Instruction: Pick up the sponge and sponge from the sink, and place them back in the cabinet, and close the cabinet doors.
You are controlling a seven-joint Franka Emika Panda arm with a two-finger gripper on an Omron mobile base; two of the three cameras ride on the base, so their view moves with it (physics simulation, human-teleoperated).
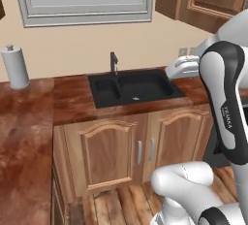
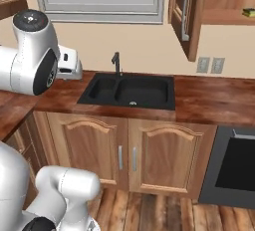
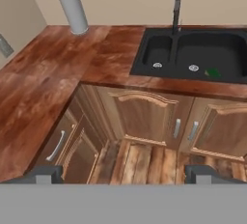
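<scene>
**Open gripper high over the floor, one sponge in the sink**

Dark fingertips (image 3: pixel 47 174) of the gripper (image 3: pixel 123 175) stand wide apart and hold nothing, above the wooden floor (image 3: pixel 140 158) before the lower cabinets (image 3: pixel 144 114). Further away, the black sink (image 3: pixel 144 56) has a small green sponge (image 3: pixel 212 73) in its right basin, beside the drain. On the shelf of the open wall cabinet (image 2: pixel 221 16) lies perhaps the second sponge (image 2: pixel 248 12); it is too small to be sure. One cabinet door (image 2: pixel 182 11) stands open
</scene>
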